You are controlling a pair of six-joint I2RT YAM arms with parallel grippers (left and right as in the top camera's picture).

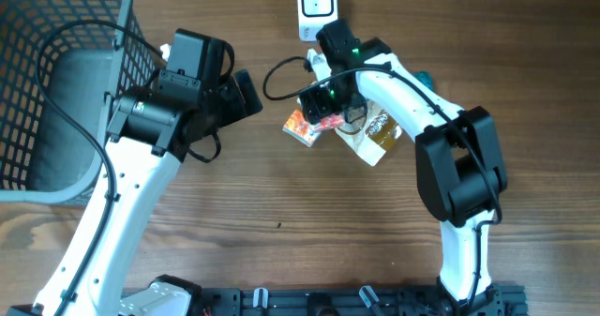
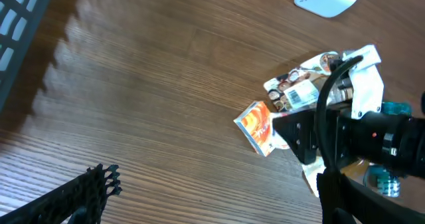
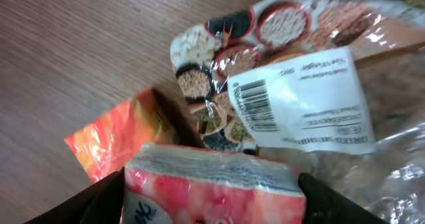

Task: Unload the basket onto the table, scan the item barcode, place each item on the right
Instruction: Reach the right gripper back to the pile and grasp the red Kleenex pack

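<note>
Right gripper (image 3: 212, 199): jaws wide apart, straddling pink packet (image 3: 212, 181), just robot-side of scanner (image 1: 317, 2). Left gripper (image 1: 246, 91): jaws spread, left of scanner. Basket (image 1: 94, 16) far left of scanner. Clear bag (image 3: 299, 101), barcode label up, then orange packet (image 3: 116, 134), beside pink packet.

You've got a grey wire basket (image 1: 37, 35) at the left end of the wooden table (image 1: 281, 232), its mesh corner also showing in the left wrist view. Nothing lies inside the basket. A teal bit (image 1: 424, 76) shows further right, probably a bottle cap.
</note>
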